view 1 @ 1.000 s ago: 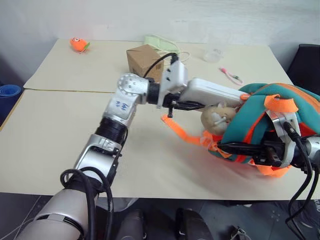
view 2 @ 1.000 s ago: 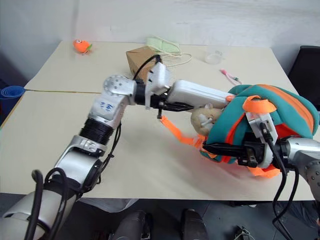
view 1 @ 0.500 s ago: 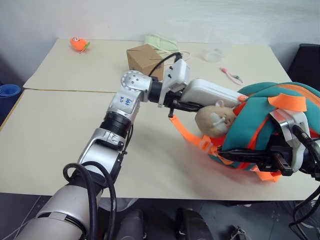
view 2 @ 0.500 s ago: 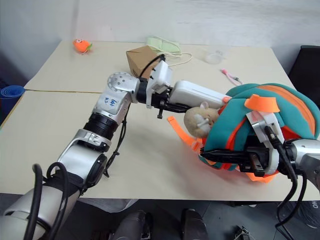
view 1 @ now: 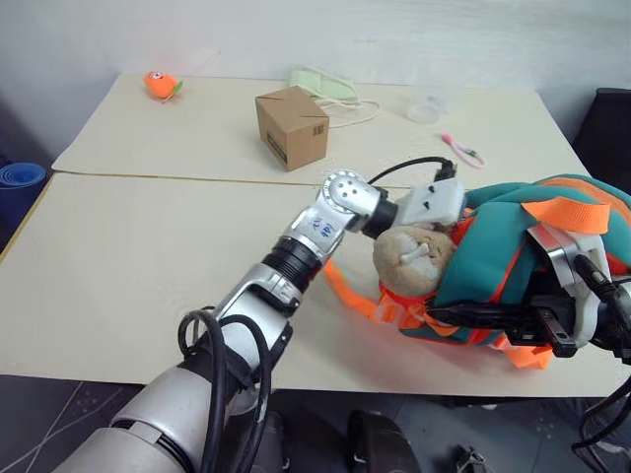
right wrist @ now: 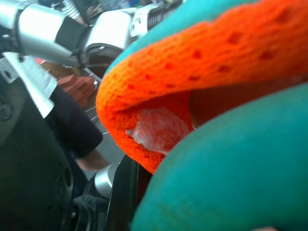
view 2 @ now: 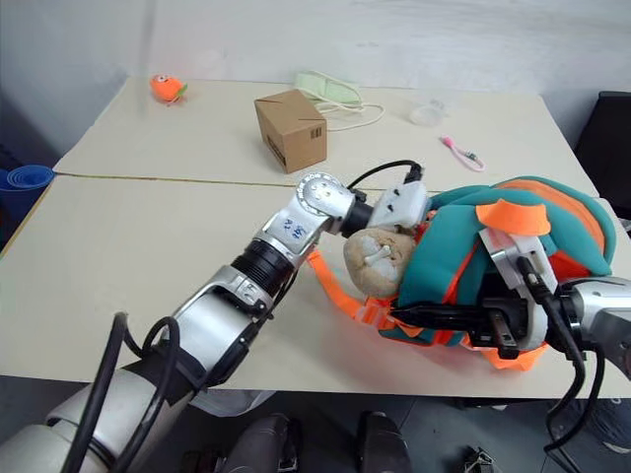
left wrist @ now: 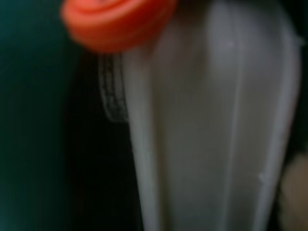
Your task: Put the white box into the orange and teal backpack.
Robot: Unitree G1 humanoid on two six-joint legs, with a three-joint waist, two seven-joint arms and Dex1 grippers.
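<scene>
Reaching left arm (view 1: 325,212), head views: it crosses the table (view 1: 128,256) toward the robot's right and ends at the mouth of the orange and teal backpack (view 1: 513,246).
Left gripper, head views: covered by the plush animal and the teal fabric, so I cannot tell how wide its fingers stand or whether they hold anything.
Backpack, head views: it lies on its side at the table's near right corner, partly cut off by the edge of the left eye view.
Plush animal (view 1: 412,258): beige, on the side of the backpack that faces the left arm, just under that arm's wrist.
Strap (view 1: 350,294): orange webbing trailing onto the table below the arm.
Right gripper (view 1: 444,314), head views: black fingers closed together on the backpack's lower teal-and-orange edge, under the plush.
Far side of the table: a brown cardboard box (view 1: 293,126), an orange toy (view 1: 158,85), a pale green cloth (view 1: 320,83), a clear cup (view 1: 426,106) and a small pink item (view 1: 461,150), all well apart from the backpack.
White box (left wrist: 211,120), left wrist view: a blurred pale surface very close to the camera, with dark interior and teal fabric beside it and orange trim above; it sits inside the backpack.
Right wrist view: orange mesh and teal fabric press against the lens, with the silver left arm beyond them; the fingertips are hard to make out.
</scene>
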